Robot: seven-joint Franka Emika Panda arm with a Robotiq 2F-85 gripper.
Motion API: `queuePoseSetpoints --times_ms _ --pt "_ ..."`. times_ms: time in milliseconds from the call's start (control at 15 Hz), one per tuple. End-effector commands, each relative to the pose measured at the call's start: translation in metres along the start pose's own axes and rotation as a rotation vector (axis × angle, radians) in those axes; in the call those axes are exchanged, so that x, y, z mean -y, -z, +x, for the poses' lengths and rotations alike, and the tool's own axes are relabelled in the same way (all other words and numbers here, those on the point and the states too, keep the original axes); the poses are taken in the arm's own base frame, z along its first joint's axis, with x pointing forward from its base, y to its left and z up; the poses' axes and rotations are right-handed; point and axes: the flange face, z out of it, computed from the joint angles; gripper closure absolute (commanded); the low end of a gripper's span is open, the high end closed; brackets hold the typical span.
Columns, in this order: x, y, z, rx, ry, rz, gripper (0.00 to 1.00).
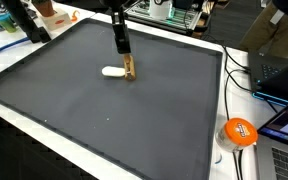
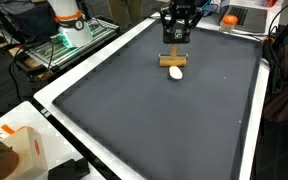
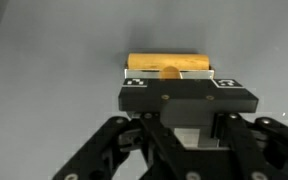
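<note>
While fingers point(image 1: 123, 42) hold wooden roller point(image 1: 130, 68), dark mat point(image 1: 104, 115), white-rimmed table point(image 1: 220, 110), cluttered benches point(image 2: 54, 45) around

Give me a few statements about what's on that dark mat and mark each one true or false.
1. A wooden roller is held by the robot's fingers. True.
2. A small white thing lies next to the roller. True.
3. The mat is bright red. False: it is dark grey.
4. Three wooden rollers are stacked on the mat. False: only one roller shows.
5. The orange round thing lies in the middle of the mat. False: it sits off the mat, beside its edge.
</note>
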Motion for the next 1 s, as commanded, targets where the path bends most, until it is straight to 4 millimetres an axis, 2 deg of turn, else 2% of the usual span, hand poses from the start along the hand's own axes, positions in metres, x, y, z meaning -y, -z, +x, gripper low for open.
queuePoseSetpoints --times_ms 0,200,400,733,933 --pt "-0.009 0.011 0.013 -0.047 0.025 -0.007 0.78" --pt "-0.005 0.006 0.019 -0.080 0.033 -0.012 0.78" --pt "0.002 -0.010 0.023 -0.092 0.034 -0.041 0.78" --pt "0.016 -0.010 0.021 -0.258 0.035 -0.035 0.78" --pt "0.019 -0.018 0.026 -0.316 0.022 -0.071 0.78"
